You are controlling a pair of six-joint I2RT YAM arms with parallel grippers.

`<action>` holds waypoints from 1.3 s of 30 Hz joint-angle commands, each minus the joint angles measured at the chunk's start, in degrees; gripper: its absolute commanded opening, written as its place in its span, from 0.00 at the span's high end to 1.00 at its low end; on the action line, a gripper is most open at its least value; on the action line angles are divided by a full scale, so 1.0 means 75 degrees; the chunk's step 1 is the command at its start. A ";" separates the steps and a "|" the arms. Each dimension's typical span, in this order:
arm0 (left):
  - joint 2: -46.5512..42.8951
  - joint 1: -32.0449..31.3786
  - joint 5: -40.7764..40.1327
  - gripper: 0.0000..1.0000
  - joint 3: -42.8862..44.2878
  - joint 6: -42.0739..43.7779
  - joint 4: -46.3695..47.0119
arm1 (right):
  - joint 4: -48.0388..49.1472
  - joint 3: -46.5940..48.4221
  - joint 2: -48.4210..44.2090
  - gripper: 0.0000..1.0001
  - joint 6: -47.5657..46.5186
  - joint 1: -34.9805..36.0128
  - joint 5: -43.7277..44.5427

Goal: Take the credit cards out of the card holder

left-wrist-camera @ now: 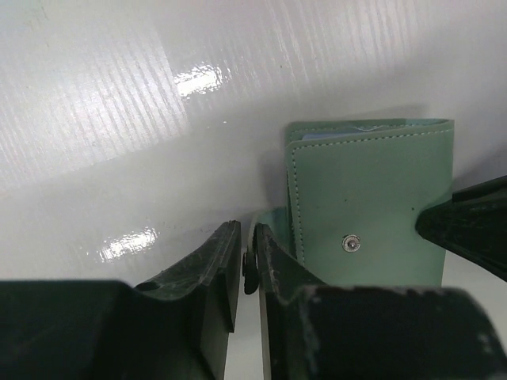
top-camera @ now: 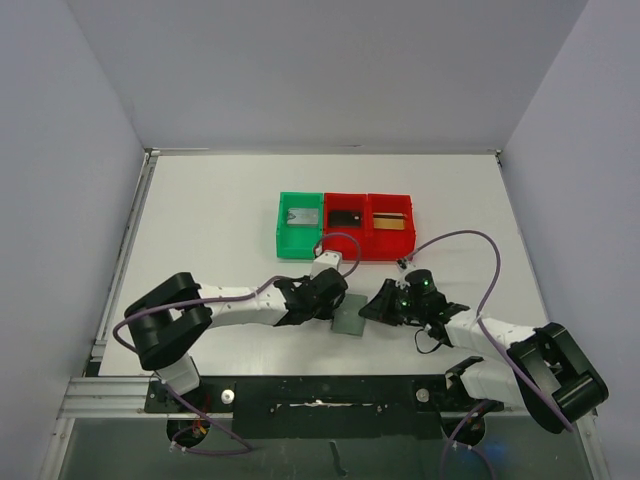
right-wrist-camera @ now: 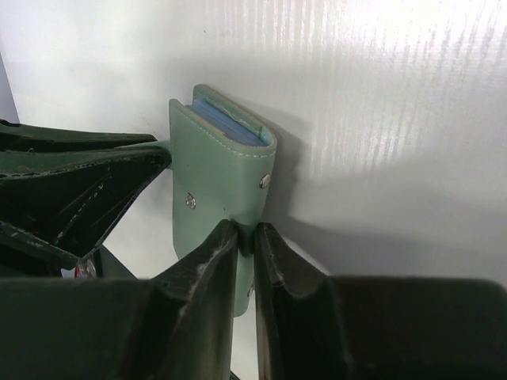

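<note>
White table (top-camera: 220, 230) under a pale green, stitched, snap-studded card holder (left-wrist-camera: 364, 198).

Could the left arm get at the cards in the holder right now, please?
Probably not yet: the holder is folded shut around the cards, only their edges showing, and the right pincer clamps it.

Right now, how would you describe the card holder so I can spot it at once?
On the white table, find the row of green and red bins at the far side. Just nearer, between the left pincer and right pincer, lies the holder. Unlike the bright bins, it is a flat, pale grey-green folded wallet with a metal snap.
</note>
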 commanded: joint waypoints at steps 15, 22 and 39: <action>-0.2073 0.0760 0.1350 1.00 -0.1560 -0.0342 0.2245 | -0.1513 0.1291 -0.0533 0.47 -0.0839 -0.0017 0.0023; -0.3061 0.0754 0.1704 1.00 -0.1910 -0.0566 0.2640 | -0.1179 0.1710 0.0429 0.48 -0.0742 0.0186 -0.0213; -0.3790 0.0689 0.2303 1.00 -0.1969 -0.0506 0.2621 | 0.0401 0.1458 0.0935 0.62 0.0021 0.0441 -0.0847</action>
